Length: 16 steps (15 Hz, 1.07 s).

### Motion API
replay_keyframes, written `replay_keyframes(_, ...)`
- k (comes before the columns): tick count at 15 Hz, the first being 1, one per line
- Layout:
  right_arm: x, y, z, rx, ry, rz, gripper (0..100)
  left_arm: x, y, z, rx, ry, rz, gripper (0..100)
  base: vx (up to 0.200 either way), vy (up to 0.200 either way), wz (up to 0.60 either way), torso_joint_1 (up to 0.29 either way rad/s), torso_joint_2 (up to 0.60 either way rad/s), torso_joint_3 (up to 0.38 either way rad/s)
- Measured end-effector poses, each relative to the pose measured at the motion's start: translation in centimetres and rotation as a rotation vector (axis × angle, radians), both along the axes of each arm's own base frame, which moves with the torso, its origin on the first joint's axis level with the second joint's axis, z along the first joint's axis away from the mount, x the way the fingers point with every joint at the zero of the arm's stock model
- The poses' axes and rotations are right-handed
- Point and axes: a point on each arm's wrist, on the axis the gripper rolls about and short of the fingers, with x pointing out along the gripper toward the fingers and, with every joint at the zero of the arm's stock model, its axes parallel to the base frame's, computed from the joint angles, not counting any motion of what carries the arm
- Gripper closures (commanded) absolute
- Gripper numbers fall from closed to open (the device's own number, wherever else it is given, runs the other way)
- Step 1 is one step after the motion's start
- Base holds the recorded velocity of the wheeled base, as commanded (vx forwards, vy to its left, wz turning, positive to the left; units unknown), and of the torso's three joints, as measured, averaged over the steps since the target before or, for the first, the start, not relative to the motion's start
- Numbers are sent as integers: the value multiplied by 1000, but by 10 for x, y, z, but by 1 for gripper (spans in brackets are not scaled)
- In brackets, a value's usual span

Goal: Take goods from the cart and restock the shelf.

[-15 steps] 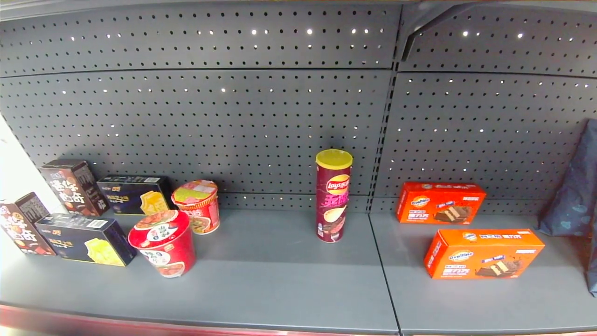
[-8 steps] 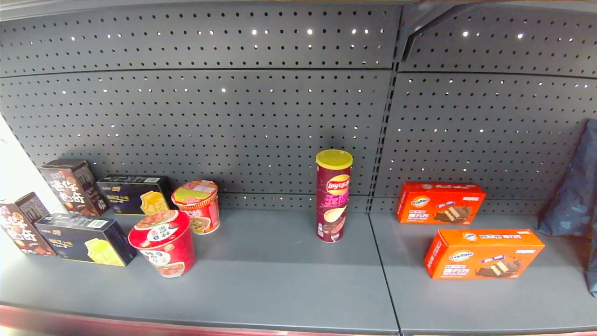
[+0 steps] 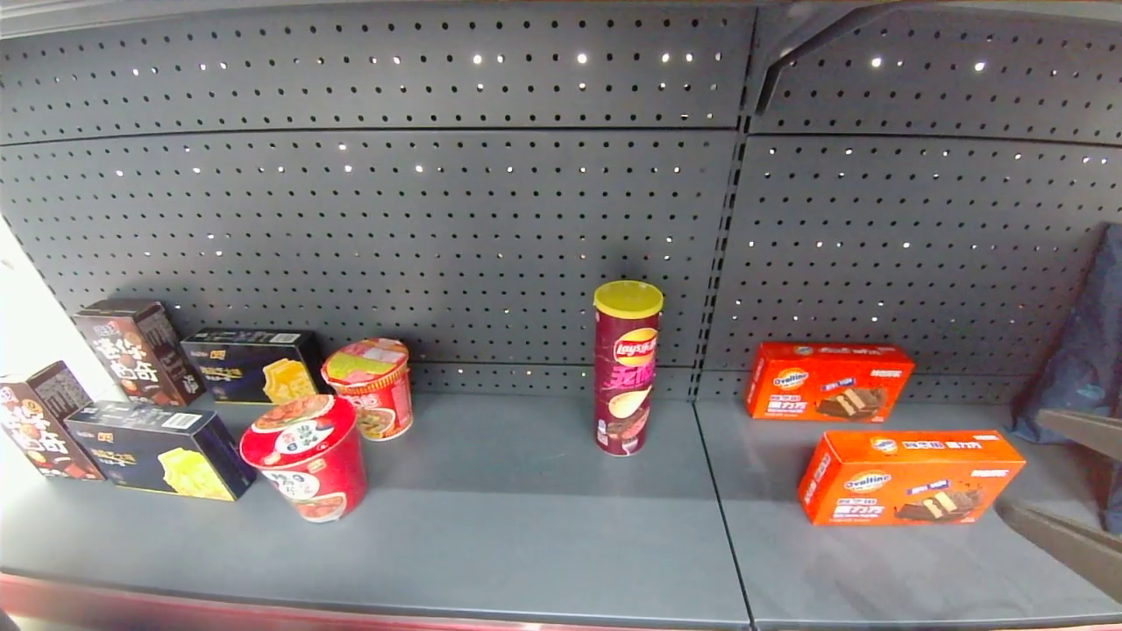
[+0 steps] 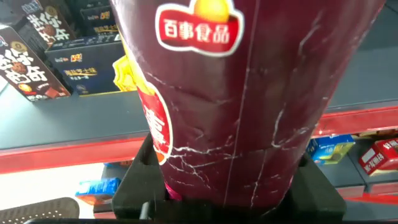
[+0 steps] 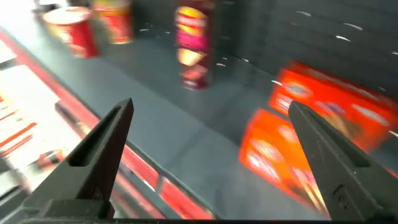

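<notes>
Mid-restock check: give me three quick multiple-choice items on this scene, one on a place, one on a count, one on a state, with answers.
1. Where does the shelf can stand?
A. between the noodle cups and the orange boxes
B. on top of an orange box
C. left of both cups

2. How many orange boxes are there?
A. one
B. two
C. four

3. The left hand is:
A. open and empty
B. shut on the held can
C. shut on a cup

Answers:
1 A: the head view shows it upright between the two groups.
2 B: two lie at the right, one behind the other.
3 B: the left wrist view shows the dark red can clamped between its fingers.
</notes>
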Motion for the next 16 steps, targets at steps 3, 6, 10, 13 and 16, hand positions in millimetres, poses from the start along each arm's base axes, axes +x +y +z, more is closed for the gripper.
replay_keyframes(3, 38, 28, 14, -10, 20, 171, 0, 0, 0, 1, -8, 1, -16, 100, 0, 0, 0, 0, 0, 0)
replay_keyframes(6, 72, 50, 18, -47, 0, 293, 0, 0, -1, 0, -13, 4, -41, 100, 0, 0, 0, 0, 0, 0)
replay_keyframes(10, 120, 74, 18, -95, -23, 426, 0, 0, -1, 1, -15, 1, -44, 100, 0, 0, 0, 0, 0, 0)
replay_keyframes(13, 160, 85, 19, -122, -77, 511, 0, 0, -1, 3, -15, -4, -44, 100, 0, 0, 0, 0, 0, 0)
replay_keyframes(16, 199, 96, 12, -121, -81, 556, 0, 0, -1, 4, -15, -8, -45, 100, 0, 0, 0, 0, 0, 0)
